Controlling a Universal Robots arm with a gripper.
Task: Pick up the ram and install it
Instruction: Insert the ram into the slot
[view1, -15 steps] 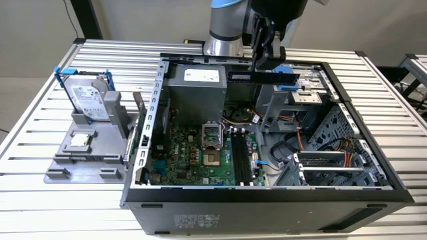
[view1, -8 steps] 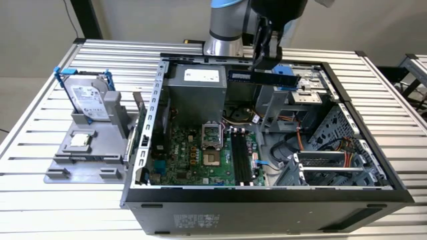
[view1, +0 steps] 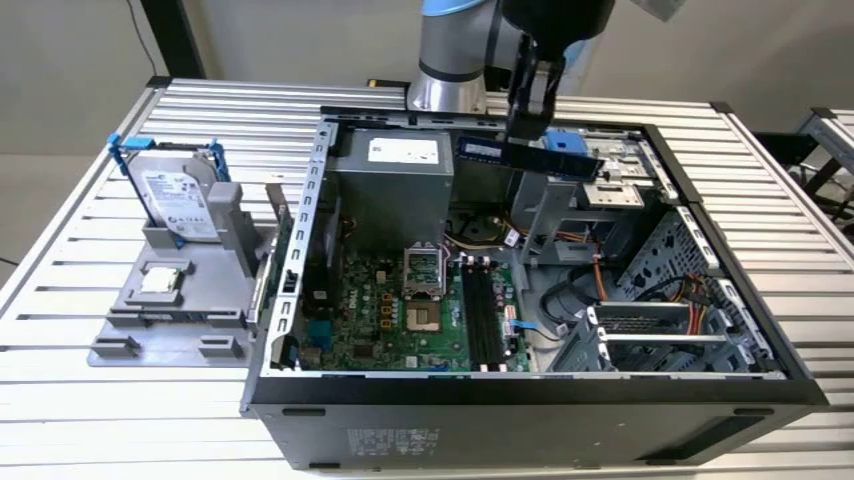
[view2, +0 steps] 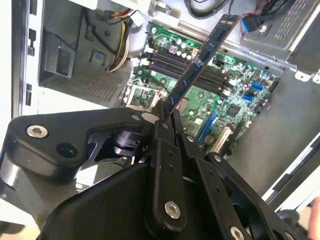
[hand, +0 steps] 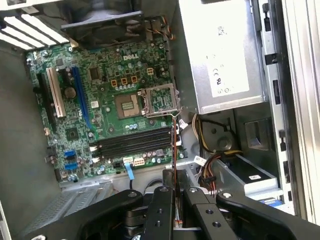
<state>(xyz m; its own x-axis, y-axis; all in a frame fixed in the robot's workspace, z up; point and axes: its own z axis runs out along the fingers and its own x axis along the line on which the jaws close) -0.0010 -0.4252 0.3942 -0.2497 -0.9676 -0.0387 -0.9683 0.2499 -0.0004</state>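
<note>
Above the open computer case (view1: 534, 420), the fingers (view1: 531, 105) clamp the ram (view1: 571, 162).

Slatted aluminium table (view1: 80, 400) with open computer case (view1: 534, 425) beside grey fixture tray (view1: 147, 345).

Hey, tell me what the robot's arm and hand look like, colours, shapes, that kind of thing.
The arm is a smooth silver-grey tube with a light blue cap at its joint. The hand is matte black, built of flat angular linkage plates joined by silver screws and pins, and narrows to two slim fingers.
</note>
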